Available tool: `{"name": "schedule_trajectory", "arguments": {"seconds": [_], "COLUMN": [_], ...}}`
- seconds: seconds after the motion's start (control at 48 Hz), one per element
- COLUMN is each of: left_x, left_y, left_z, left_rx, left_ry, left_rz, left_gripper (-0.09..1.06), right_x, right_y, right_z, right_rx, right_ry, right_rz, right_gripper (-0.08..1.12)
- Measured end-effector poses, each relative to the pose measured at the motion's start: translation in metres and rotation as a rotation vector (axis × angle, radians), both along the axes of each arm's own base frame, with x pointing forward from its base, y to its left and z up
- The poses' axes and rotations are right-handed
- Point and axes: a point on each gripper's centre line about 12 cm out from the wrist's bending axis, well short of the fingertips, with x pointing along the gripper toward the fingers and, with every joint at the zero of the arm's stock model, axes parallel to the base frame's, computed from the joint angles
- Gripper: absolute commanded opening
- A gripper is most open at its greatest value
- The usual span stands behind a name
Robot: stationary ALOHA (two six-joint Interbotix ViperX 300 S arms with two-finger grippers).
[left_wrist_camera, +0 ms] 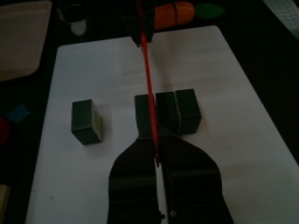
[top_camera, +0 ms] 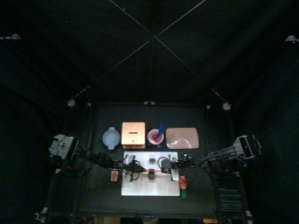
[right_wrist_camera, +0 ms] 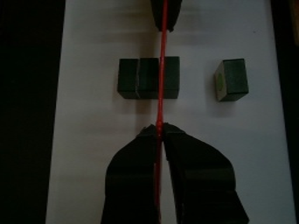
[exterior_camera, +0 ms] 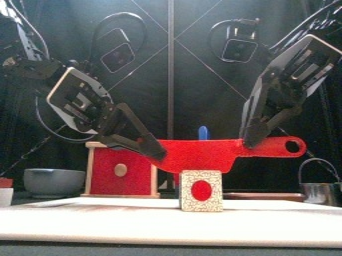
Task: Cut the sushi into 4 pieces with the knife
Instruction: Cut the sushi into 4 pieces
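The red toy knife (exterior_camera: 214,152) hangs level over the white cutting board (top_camera: 152,179), held at both ends. My left gripper (exterior_camera: 150,150) is shut on its blade tip and my right gripper (exterior_camera: 257,140) is shut on its handle end. Under the blade sits the dark green sushi roll (left_wrist_camera: 166,114), a short row of joined blocks; the blade edge (right_wrist_camera: 162,61) crosses it about a third in from its back end. One cut-off block (left_wrist_camera: 84,120) lies apart on the board (right_wrist_camera: 233,78). From the front the blade is right at the roll's (exterior_camera: 202,190) top; contact cannot be judged.
Behind the board stand the blue-grey bowl (top_camera: 112,137), the wooden box with a red drawer front (exterior_camera: 120,168) and the pink tray (top_camera: 181,137). A metal pot (exterior_camera: 318,185) is at the right. Orange and green toy foods (left_wrist_camera: 176,13) lie off the board's right end.
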Motion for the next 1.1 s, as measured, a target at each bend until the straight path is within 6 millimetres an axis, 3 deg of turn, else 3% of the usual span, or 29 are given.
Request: {"name": "schedule_trajectory", "arguments": {"seconds": [0.333, 0.562, 0.896, 1.104], "left_x": [0.001, 0.001, 0.004, 0.007], "left_y": [-0.001, 0.001, 0.015, 0.023], "left_z": [-0.019, -0.045, -0.044, -0.029], "left_rx": [0.007, 0.008, 0.0, -0.002], "left_ry": [0.065, 0.126, 0.121, 0.087], "left_rz": [-0.003, 0.02, 0.067, 0.083], "left_gripper": [0.15, 0.15, 0.15, 0.15], "right_x": [0.006, 0.007, 0.007, 0.005], "right_y": [0.0, -0.001, -0.017, -0.024], "right_z": [-0.021, -0.036, -0.034, -0.029], "right_rx": [-0.005, -0.012, -0.024, -0.036], "right_ry": [0.044, 0.087, 0.093, 0.093], "right_rz": [-0.004, -0.006, -0.04, -0.049], "right_gripper": [0.21, 0.21, 0.21, 0.21]}}
